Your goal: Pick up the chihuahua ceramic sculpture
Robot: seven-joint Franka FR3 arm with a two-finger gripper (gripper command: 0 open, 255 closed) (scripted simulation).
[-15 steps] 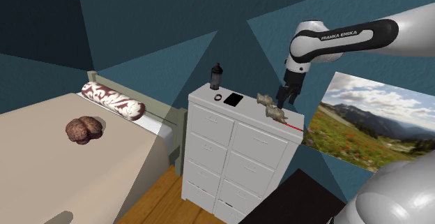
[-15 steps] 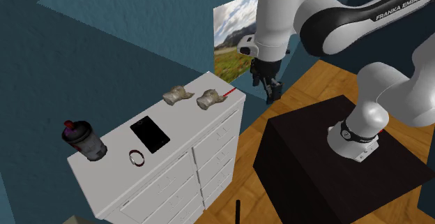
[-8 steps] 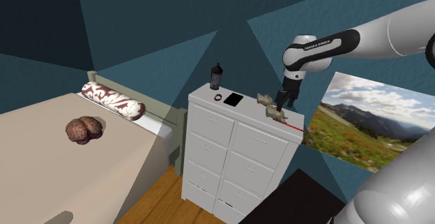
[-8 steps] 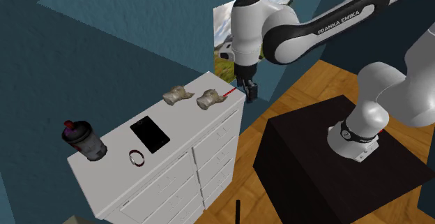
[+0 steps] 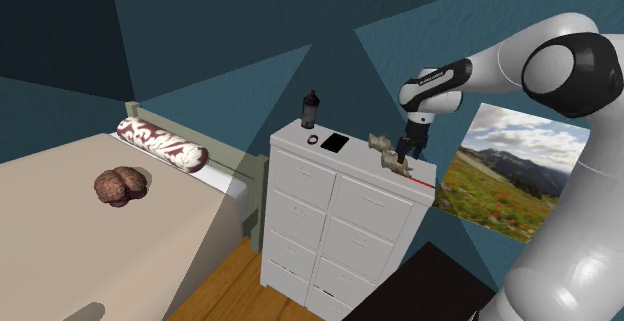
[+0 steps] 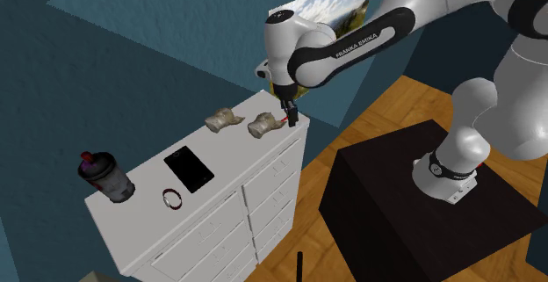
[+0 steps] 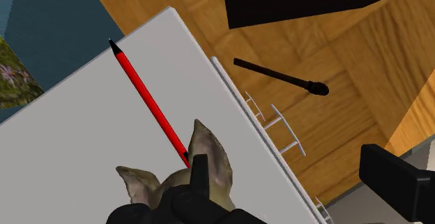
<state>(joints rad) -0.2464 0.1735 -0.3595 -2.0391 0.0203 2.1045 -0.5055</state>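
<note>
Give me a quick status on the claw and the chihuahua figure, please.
Claw open, low over the chihuahua figure. Chihuahua figure on the white dresser, not gripped. Red pen lies beside it, second tan figure nearby.

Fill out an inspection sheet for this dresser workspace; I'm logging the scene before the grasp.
Surface: white dresser top, drawers below shut.
Job's things: chihuahua sculpture near the end of the top closest to the arm, not held.
Clutter: second animal figurine, red pen, black phone, ring, dark bottle.
Grippers: gripper open, one finger by the chihuahua's head, not clasping it.
Cables: nothing seen.
Surroundings: bed, landscape poster, black rod lying on the wood floor.
</note>
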